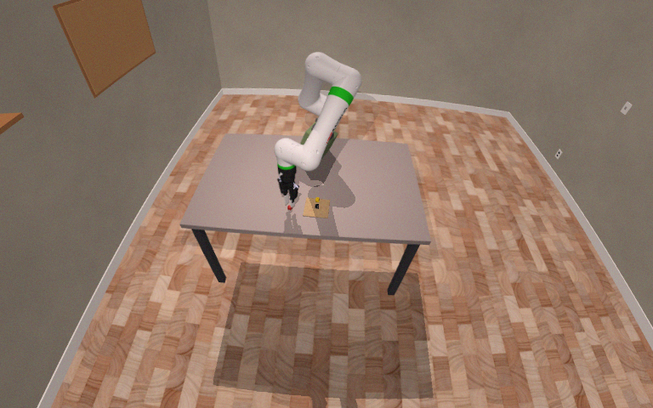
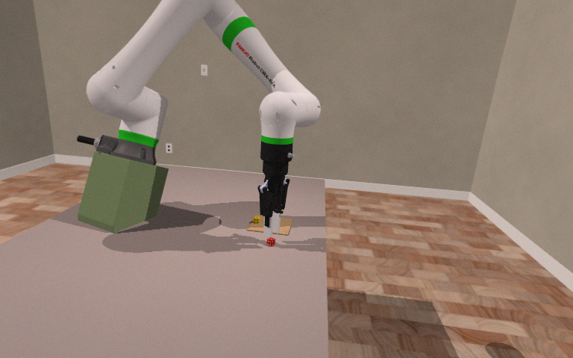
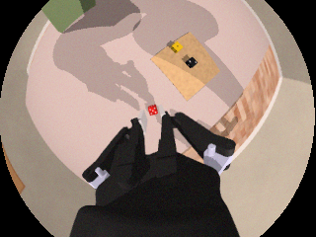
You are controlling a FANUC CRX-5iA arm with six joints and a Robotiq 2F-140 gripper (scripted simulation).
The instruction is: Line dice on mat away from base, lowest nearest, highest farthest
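- While the mat (image 1: 309, 214) (image 2: 284, 226) (image 3: 188, 85) serves as landmark, my gripper (image 1: 290, 203) (image 2: 271, 233) (image 3: 152, 113) hangs off its side, to my right, with the fingertips pointing down to the table (image 1: 380, 192) (image 2: 148, 301) (image 3: 59, 94).
- My two fingers stand slightly spread, a narrow gap between them, and I pinch nothing.
- The red die (image 1: 289, 207) (image 2: 271, 242) (image 3: 153, 110) lies on the table beside the mat, on the mat's right as I face it, directly beneath my fingertips. Whether either fingertip touches it, I cannot tell.
- The yellow die (image 1: 317, 199) (image 2: 256, 220) (image 3: 177, 46) sits on the mat, close to the edge nearest my base.
- The black die (image 1: 316, 206) (image 3: 192, 62) sits near the mat's middle, farther from my base than the yellow one and apart from it. In the exterior view my fingers hide it.
- My green pedestal (image 1: 307, 136) (image 2: 103, 195) (image 3: 64, 15) stands well apart from the mat, beyond its yellow-die edge.
- Pips are visible on the dice, but too small for me to read the upper numbers with certainty.
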